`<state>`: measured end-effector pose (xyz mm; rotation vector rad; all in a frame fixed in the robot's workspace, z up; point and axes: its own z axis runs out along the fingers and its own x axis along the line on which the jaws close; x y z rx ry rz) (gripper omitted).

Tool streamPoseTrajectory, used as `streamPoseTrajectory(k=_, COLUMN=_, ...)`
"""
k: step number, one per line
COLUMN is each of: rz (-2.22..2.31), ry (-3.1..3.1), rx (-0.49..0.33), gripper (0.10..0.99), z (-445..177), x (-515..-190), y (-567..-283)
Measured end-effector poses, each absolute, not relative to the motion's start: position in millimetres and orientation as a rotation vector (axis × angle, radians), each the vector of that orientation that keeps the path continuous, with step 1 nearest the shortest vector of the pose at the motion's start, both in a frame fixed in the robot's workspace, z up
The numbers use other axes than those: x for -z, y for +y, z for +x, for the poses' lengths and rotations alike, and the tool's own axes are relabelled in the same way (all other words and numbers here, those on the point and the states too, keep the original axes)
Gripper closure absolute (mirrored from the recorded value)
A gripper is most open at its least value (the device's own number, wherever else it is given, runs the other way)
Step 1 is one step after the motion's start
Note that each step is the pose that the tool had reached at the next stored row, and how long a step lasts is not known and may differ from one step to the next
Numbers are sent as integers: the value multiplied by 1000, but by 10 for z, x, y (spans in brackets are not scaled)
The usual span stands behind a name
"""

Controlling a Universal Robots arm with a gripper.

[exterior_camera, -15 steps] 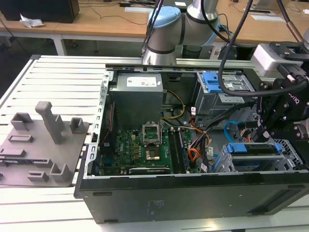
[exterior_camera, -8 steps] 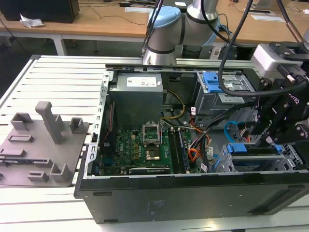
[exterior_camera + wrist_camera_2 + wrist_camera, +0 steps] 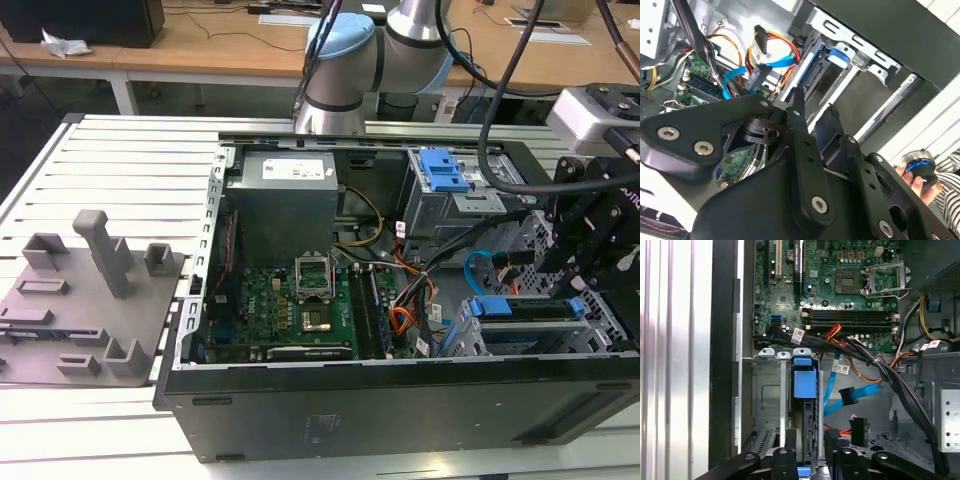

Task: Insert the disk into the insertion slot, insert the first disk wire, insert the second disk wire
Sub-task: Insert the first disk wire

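glossy blue plastic frames the disk (image 3: 805,382); the insertion slot (image 3: 765,390) is dull perforated sheet metal.

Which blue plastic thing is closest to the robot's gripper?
The blue-framed disk, right in front of the gripper. The blue latch sits farther off, on top of another cage.

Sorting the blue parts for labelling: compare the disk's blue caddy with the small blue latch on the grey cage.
The disk carries a long blue frame along its edge; the latch is a short ribbed tab. The disk stands on edge in the perforated insertion slot; the latch lies on top of a separate grey cage, deeper in the case in the exterior view. Both are bright blue plastic.
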<state>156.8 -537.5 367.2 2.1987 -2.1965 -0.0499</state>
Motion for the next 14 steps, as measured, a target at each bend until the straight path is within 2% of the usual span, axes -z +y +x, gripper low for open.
streamPoseTrajectory(k=14, rz=2199, ry=-2196, rx=50, gripper=725, z=1569, x=-3672, y=-4867)
